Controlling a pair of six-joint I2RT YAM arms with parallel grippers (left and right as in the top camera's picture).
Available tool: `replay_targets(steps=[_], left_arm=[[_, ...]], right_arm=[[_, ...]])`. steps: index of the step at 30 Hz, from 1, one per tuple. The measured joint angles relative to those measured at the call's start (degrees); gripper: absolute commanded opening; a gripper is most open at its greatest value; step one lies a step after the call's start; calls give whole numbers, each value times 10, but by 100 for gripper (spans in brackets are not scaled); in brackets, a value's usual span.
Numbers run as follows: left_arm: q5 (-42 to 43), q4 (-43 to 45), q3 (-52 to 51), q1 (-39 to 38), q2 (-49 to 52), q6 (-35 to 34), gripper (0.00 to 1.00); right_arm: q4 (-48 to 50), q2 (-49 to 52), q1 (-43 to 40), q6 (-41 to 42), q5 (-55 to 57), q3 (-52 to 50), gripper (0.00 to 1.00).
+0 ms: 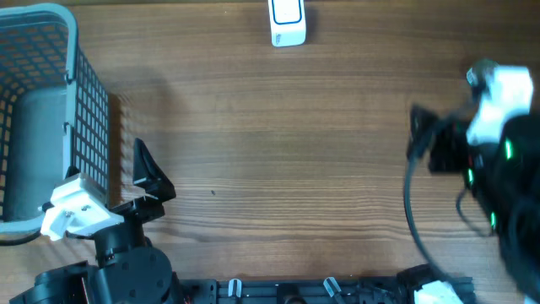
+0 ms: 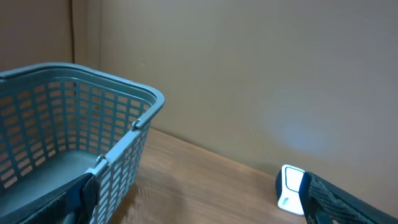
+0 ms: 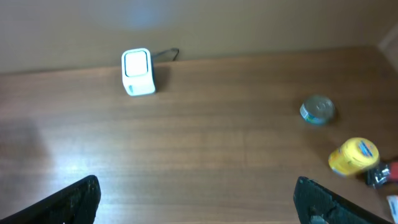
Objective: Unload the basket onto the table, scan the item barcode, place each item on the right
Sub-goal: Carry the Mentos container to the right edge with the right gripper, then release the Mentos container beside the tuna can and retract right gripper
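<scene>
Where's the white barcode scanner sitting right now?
The small white box-shaped scanner stands at the far edge of the wooden table, near the middle in the overhead view, well to the right of the grey plastic basket.

Wooden bench (image 1: 295, 169), seen from above. A grey mesh basket (image 1: 80, 101) sits at the far left corner. A white scanner (image 1: 288, 23) stands at the far edge, near the middle. My left tool (image 1: 105, 181) is at the basket's near right corner. One black finger (image 1: 150, 173) shows just beside the basket wall, and the other is hidden under the white wrist mount (image 1: 78, 209). My right tool (image 1: 426, 139) is at the right edge, blurred, so I cannot read its jaws. A black cable (image 1: 409, 203) hangs from it toward the near edge.
</scene>
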Motion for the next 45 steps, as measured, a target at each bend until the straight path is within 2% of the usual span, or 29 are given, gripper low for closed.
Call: replay_targets(steps=[4,7,14,26,33,36,40,42,45], left_arm=[[-9,0,0,0,0,-8,100],[-13,0,0,0,0,-13,100],[-13,0,-1,0,0,-13,100],[-13,0,-1,0,0,-13,100],[-13,0,-1,0,0,-13,100],[-13,0,-1,0,0,-13,100],[-15,0,-1,0,0,-13,100],[-16,0,-1,0,0,-13,100],[-17,0,-1,0,0,-14,100]], right_arm=[[48,-89,1,13,0,-148,100],[91,-116,2,15,-13,-200,100],[108,-146,3,57,-13,-202,100],[100,-99,3,181,-64,-202,100],[90,-57,3,181,-33,-202,100],[107,-40,7,148,-12,-202,100],[204,-58,7,79,-4,-221,100],[309,-113,-15,46,-14,-272,100],[426,-255,-78,-9,-48,-382,100]])
